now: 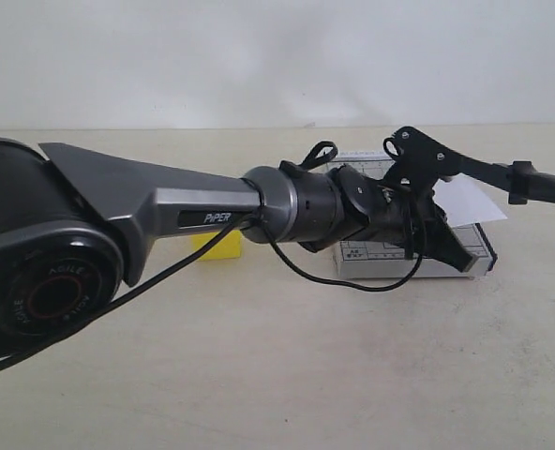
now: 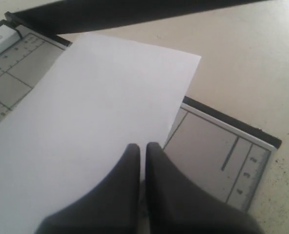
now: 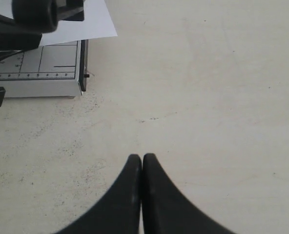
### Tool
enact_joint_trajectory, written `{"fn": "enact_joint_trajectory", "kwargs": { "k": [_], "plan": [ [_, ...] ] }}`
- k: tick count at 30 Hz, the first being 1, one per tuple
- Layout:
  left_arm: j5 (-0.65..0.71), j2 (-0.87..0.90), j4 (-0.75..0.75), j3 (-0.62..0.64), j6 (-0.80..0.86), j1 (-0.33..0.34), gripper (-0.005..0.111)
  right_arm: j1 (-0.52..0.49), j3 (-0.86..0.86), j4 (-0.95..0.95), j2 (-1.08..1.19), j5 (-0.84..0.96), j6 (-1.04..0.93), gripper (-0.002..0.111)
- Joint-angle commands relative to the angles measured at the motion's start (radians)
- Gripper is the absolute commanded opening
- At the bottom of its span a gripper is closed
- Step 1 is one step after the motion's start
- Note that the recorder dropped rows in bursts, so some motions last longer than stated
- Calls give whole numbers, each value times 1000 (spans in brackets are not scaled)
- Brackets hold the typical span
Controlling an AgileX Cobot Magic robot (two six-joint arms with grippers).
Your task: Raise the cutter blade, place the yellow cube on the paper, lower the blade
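Observation:
The cutter blade (image 1: 488, 172) stands raised above the grey trimmer base (image 1: 381, 255), its thick handle (image 1: 540, 184) out to the right. It shows as a black bar (image 2: 134, 12) in the left wrist view, and its handle (image 3: 34, 13) shows in the right wrist view. The paper (image 2: 100, 112) lies on the base (image 2: 217, 146), overhanging it (image 1: 470, 202). My left gripper (image 2: 142, 146) hovers shut and empty just over the paper. The yellow cube (image 1: 214, 246) sits on the table left of the trimmer, mostly hidden behind my left arm. My right gripper (image 3: 142, 157) is shut over bare table.
My left arm (image 1: 165, 202) stretches across the exterior view and hides much of the table behind it. A black cable (image 1: 352, 281) hangs from its wrist in front of the trimmer. The trimmer's corner (image 3: 81, 73) lies well away from my right gripper.

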Motion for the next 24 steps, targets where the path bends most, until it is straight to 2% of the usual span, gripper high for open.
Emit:
{"fn": "enact_joint_trajectory", "kwargs": {
  "k": [1,6,10,12,15,18,20,24],
  "plan": [
    [49,14,18,-25,3,3,4,-4,-6,-2,-4,13,20,0],
    [-2,14,62,-25,3,3,4,-4,-6,-2,-4,45,27,0],
    [-144,7,53,-32,-6,-1,4,-4,-6,-2,-4,47,27,0],
    [-171,-14,43,-39,-15,-1,4,-4,-6,-2,-4,47,27,0],
    [-131,-79,40,-43,-41,-1,4,-4,-6,-2,-4,47,27,0],
    [31,-160,21,-43,-82,-1,4,-4,-6,-2,-4,47,31,0],
    [89,-209,21,-38,-182,-9,4,-4,-6,-2,-4,47,31,0],
    [-75,-303,21,68,-365,-38,4,-4,-6,-2,-4,56,31,0]
  ]
}}
